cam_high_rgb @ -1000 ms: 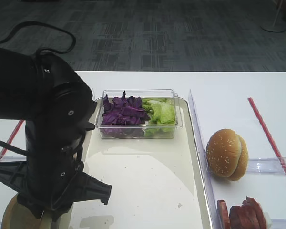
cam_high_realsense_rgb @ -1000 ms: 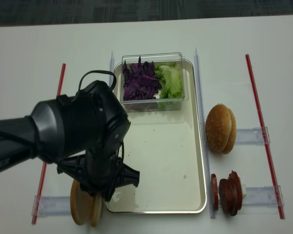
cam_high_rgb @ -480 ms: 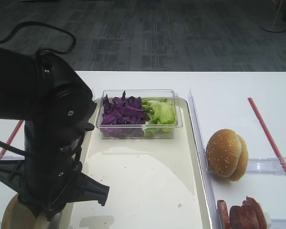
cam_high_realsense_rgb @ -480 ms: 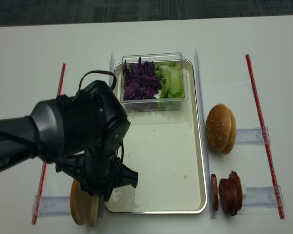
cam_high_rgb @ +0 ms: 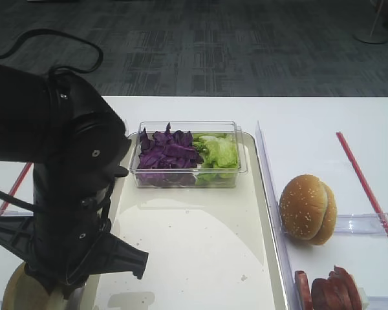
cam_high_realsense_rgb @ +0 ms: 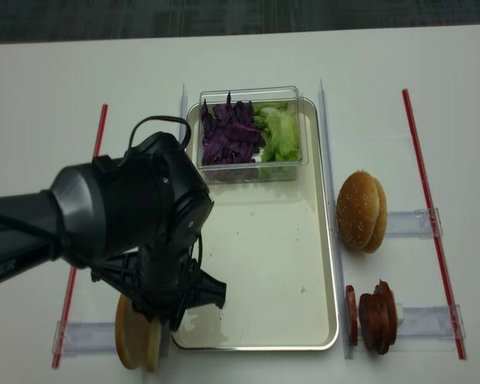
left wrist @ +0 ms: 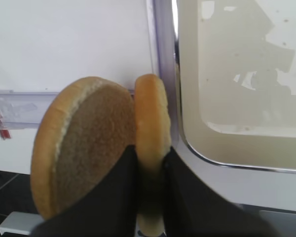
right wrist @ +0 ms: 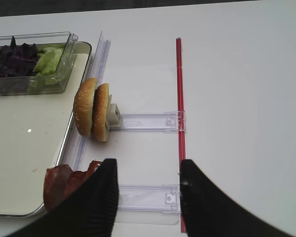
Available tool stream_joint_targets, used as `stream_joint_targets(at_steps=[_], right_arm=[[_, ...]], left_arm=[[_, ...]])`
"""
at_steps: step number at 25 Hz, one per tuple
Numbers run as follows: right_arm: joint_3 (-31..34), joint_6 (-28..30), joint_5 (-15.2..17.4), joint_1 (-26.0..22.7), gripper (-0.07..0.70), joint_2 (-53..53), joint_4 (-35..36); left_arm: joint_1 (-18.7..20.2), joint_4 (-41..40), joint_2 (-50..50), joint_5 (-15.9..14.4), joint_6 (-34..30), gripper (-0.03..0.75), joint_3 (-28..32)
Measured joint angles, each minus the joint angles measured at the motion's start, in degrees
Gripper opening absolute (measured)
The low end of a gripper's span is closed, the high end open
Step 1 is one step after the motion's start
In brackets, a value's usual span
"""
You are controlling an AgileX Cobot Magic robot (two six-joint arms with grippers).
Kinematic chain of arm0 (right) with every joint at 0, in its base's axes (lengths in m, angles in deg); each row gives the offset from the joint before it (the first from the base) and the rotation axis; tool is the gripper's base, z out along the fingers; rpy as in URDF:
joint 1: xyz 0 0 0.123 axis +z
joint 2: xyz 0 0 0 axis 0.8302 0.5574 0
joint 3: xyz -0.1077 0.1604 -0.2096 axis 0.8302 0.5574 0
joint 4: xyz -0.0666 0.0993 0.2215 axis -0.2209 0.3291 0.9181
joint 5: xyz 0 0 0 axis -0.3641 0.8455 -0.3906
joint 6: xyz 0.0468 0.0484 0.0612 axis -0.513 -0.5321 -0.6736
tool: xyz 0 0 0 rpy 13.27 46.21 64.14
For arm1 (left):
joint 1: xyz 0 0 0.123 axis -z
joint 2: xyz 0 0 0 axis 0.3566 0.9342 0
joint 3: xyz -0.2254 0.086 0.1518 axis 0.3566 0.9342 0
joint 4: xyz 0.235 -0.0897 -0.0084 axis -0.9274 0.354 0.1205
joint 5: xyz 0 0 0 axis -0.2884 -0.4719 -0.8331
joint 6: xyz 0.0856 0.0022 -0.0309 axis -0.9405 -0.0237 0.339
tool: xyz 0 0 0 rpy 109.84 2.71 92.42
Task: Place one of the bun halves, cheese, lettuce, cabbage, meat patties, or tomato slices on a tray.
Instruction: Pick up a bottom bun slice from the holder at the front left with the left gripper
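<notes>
The left tool [left wrist: 149, 170] is closed narrow on one of the bun halves [left wrist: 150, 148] — a thin pale disc standing on edge, pinched between the two dark fingers [left wrist: 119, 187]. It is the disc nearest the tray [left wrist: 237, 143], touching or just beside the rim at the tray's near left corner. A second flat disc [left wrist: 84, 148] leans just to its left, ungripped. In the overhead view both discs [cam_high_realsense_rgb: 136, 342] sit on the tabletop [cam_high_realsense_rgb: 48, 72], outside the tray, partly hidden under the left arm [cam_high_realsense_rgb: 136, 224].

Progress is judged early: the grasp looks made, but nothing is placed yet. The tray's glossy surface carries only the clear tub [cam_high_realsense_rgb: 252, 132] with cabbage [cam_high_realsense_rgb: 228, 132] and lettuce [cam_high_realsense_rgb: 282, 132] at the far end. Lift, carry right over the rim and release are left.

The right tool [right wrist: 148, 192] hangs open — fingers well apart, holding nothing — above the tabletop right of the tray. The sesame buns [right wrist: 93, 116] and the meat patties [right wrist: 64, 180] stand untouched in their holders on the right. Tomato slices and cheese cannot be told apart from the patties here.
</notes>
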Motion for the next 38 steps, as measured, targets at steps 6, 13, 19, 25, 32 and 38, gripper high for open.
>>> stream_joint_targets(at_steps=[6, 13, 19, 25, 32, 38], right_arm=[[0.00, -0.10, 0.00, 0.00, 0.337, 0.00, 0.00], [0.00, -0.33, 0.00, 0.00, 0.337, 0.00, 0.00], [0.00, -0.33, -0.11, 0.00, 0.337, 0.00, 0.00], [0.00, -0.33, -0.11, 0.00, 0.337, 0.00, 0.00], [0.00, -0.23, -0.11, 0.00, 0.337, 0.00, 0.00], [0.00, -0.23, -0.11, 0.00, 0.337, 0.00, 0.00]], left_arm=[[0.00, -0.22, 0.00, 0.00, -1.46, 0.080, 0.00], [0.00, -0.35, -0.11, -0.21, -1.81, 0.079, 0.00], [0.00, -0.47, -1.36, -0.55, -2.04, 0.078, -0.14], [0.00, -0.80, -2.20, -1.31, -2.84, 0.077, -2.22], [0.00, -1.05, -2.24, -1.77, -4.51, 0.076, -5.80], [0.00, -1.05, -2.24, -1.38, -4.85, 0.076, -8.37]])
